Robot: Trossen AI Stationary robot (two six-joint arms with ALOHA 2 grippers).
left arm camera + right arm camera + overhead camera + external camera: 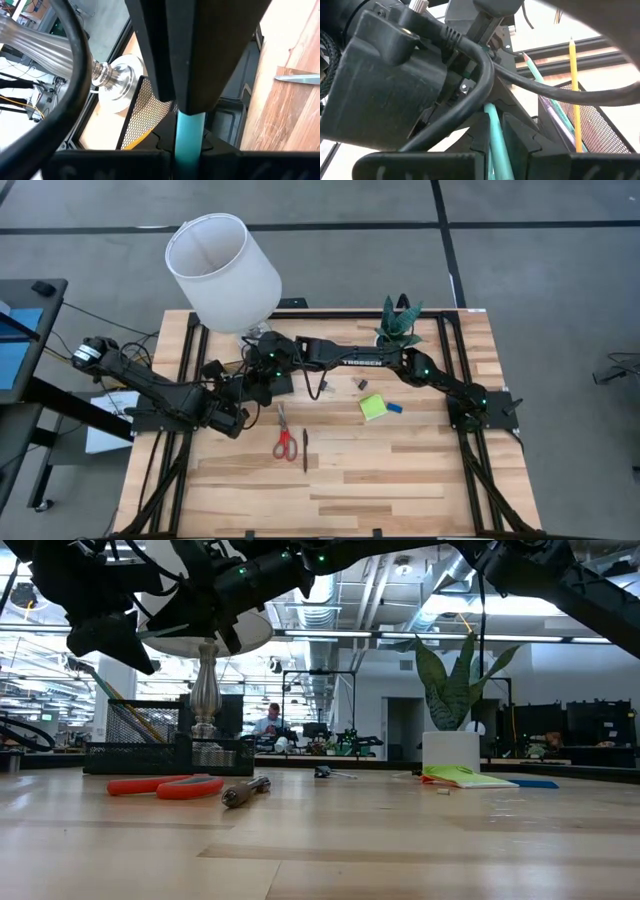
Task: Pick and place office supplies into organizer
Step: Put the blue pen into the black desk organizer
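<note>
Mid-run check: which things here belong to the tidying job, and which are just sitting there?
Job: organizer, light blue pencil, scissors, black pen, sticky-note pad, blue eraser, binder clips.
Bystanders: lamp, potted plant.

A grey floor (560, 280) crossed by dark lines is lying around the wooden table (400, 480). Beyond, a large open workshop is glowing under bright ceiling lights (440, 605) — a person (268, 722) is sitting far back among benches.
</note>
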